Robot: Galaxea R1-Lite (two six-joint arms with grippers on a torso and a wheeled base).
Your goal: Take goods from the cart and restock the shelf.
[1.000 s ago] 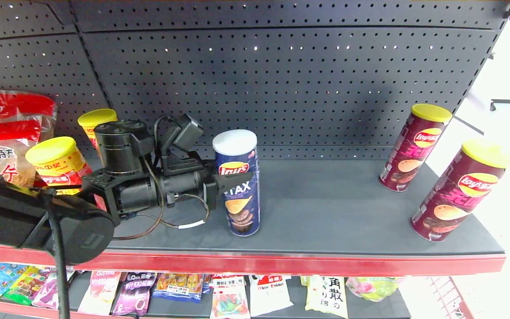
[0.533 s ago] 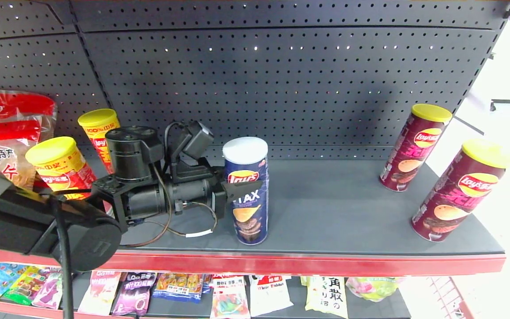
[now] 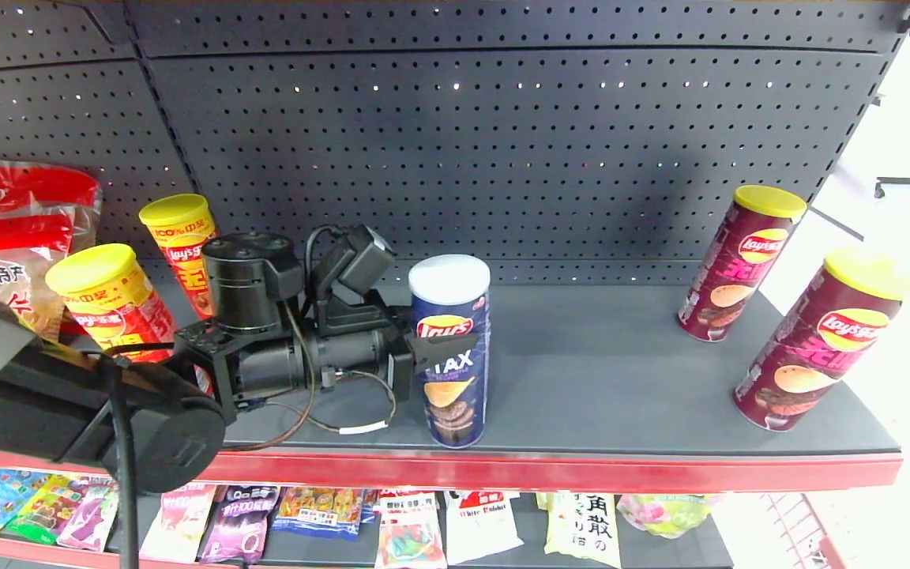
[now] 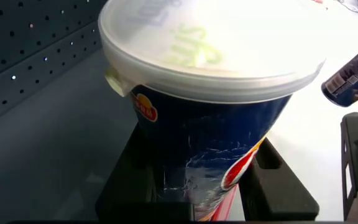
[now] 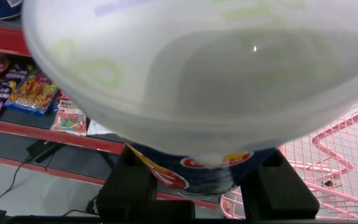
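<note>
A blue chips can with a white lid stands upright near the front edge of the dark shelf. My left gripper is shut on its side, reaching in from the left. In the left wrist view the same blue can sits between the black fingers. My right gripper is shut on a second blue can with a translucent lid, held beside the pink cart. I cannot tell if the first can's base touches the shelf.
Two maroon cans stand at the shelf's right end. Yellow-lidded red cans and red bags crowd the left. Open shelf lies between the blue can and the maroon ones. Snack packets hang below the red front lip.
My left arm has carried the blue can to the right and toward the shelf's front edge, uncovering the rear yellow-lidded can. The other cans have not moved.
</note>
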